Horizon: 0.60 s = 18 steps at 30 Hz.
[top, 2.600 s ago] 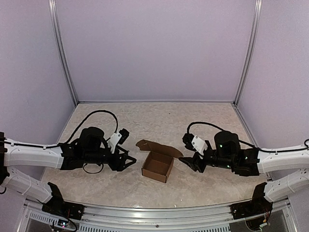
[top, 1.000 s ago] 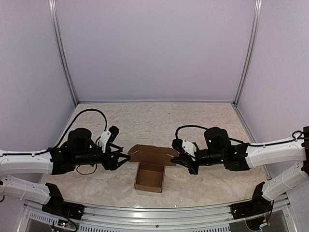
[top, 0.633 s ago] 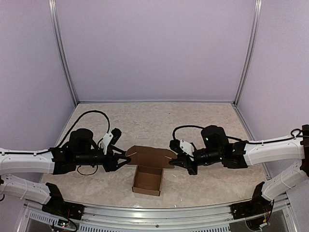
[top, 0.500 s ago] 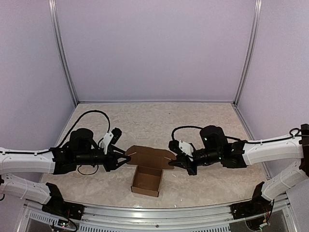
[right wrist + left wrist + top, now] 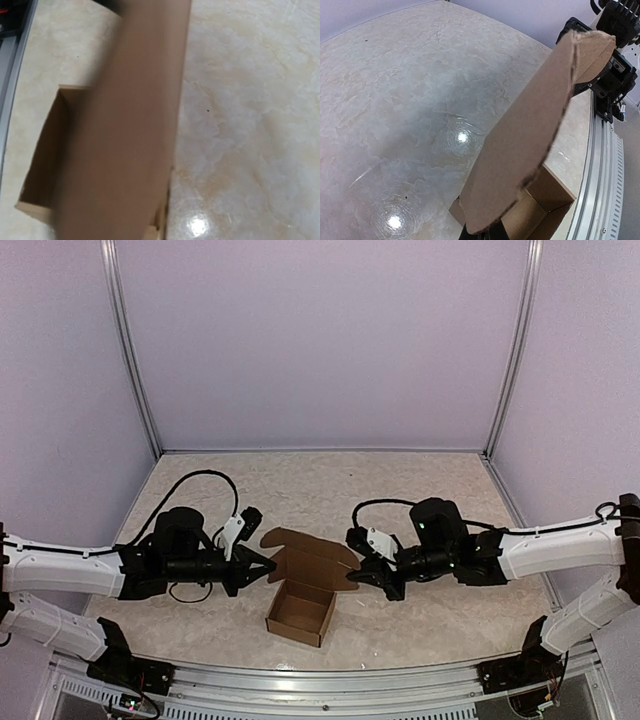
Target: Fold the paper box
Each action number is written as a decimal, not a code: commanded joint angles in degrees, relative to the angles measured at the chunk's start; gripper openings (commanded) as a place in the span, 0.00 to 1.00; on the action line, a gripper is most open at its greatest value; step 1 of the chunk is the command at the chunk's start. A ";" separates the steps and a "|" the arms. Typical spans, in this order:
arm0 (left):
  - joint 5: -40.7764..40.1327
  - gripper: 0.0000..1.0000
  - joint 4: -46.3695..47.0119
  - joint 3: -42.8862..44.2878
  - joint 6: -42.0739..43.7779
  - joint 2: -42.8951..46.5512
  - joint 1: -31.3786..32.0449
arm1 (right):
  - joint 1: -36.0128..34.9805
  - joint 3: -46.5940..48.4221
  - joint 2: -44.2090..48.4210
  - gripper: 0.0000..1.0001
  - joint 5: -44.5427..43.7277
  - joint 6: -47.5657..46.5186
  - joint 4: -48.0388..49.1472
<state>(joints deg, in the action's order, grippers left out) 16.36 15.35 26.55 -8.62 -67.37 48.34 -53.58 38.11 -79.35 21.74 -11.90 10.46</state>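
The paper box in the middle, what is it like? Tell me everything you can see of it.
The paper box is plain brown cardboard: a small, low, squarish tray, open on top with nothing inside, near the front middle of the marbled table. A wide lid flap with rounded corners rises from its far side, unfolded and tilted up. The left gripper pinches the flap's left edge and the right gripper its right edge, both shut on it.
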 commanded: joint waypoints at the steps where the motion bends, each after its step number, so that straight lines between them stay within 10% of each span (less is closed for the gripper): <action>1: -1.58 0.00 1.00 1.88 -0.80 -1.06 1.09 | 0.40 1.35 -1.10 0.00 -2.16 1.83 0.07; 18: -25.99 0.00 5.10 2.18 -5.33 -0.42 8.48 | -8.11 2.13 -1.92 0.00 -26.47 7.05 10.90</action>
<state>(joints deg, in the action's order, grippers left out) -3.60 18.17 27.62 -12.23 -68.62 55.33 -58.85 38.41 -79.94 4.10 -6.55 15.44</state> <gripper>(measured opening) 0.006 0.005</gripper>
